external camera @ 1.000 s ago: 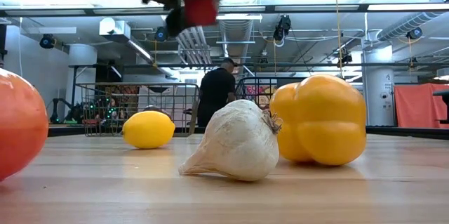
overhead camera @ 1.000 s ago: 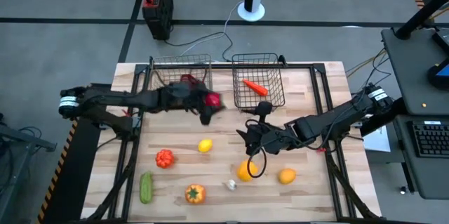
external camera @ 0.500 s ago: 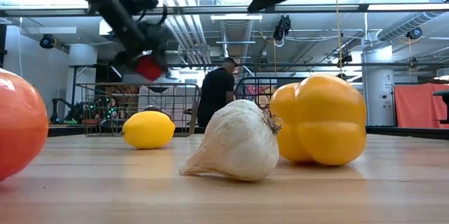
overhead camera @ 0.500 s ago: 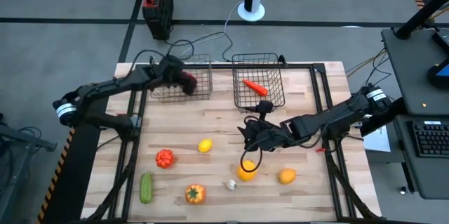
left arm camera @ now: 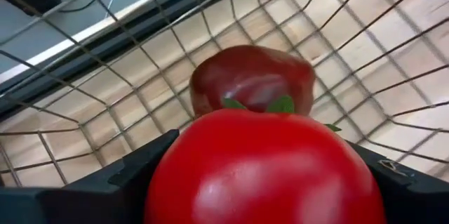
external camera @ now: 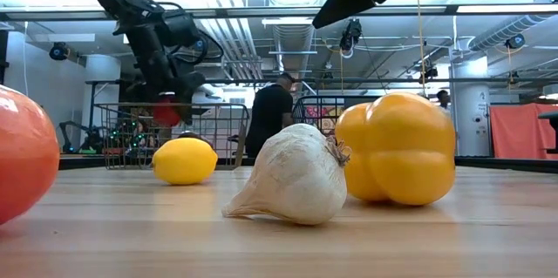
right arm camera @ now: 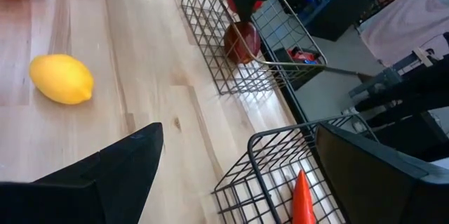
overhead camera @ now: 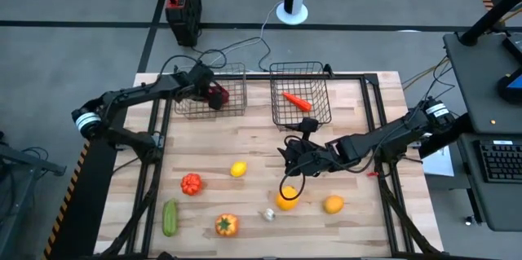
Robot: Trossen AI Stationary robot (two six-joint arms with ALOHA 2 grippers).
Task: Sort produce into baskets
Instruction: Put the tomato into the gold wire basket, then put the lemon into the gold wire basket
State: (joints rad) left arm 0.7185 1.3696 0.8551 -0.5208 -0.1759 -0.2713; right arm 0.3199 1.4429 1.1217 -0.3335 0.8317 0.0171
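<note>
My left gripper (overhead camera: 215, 95) hangs in the mouth of the left wire basket (overhead camera: 189, 107), shut on a red tomato (left arm camera: 259, 171). Below it a dark red apple (left arm camera: 251, 76) lies on that basket's floor. The right basket (overhead camera: 318, 117) holds a carrot (overhead camera: 295, 99). My right gripper (overhead camera: 288, 156) stands open above mid-table, over a yellow pepper (overhead camera: 286, 199). On the table lie a lemon (overhead camera: 238, 169), a ribbed red tomato (overhead camera: 191, 183), a cucumber (overhead camera: 170, 217), an orange pepper (overhead camera: 226, 225), garlic (overhead camera: 267, 214) and an orange (overhead camera: 333, 204). My left gripper pinches the red tomato's two sides (left arm camera: 165, 182) between its two fingers. The fingers slant down into the basket from the table's left. The tomato hangs clear at about the height of the basket's rim (external camera: 166, 108), above the apple.
The two baskets stand side by side at the table's far edge. A black frame rail (overhead camera: 373, 105) runs along the table's right side. A person (external camera: 268, 119) stands in the room behind the table.
My left gripper has carried the tomato from mid-table near the baskets toward the far left, over the left basket. It has tipped its fingers downward and sunk to the rim. The tomato stays in its fingers.
</note>
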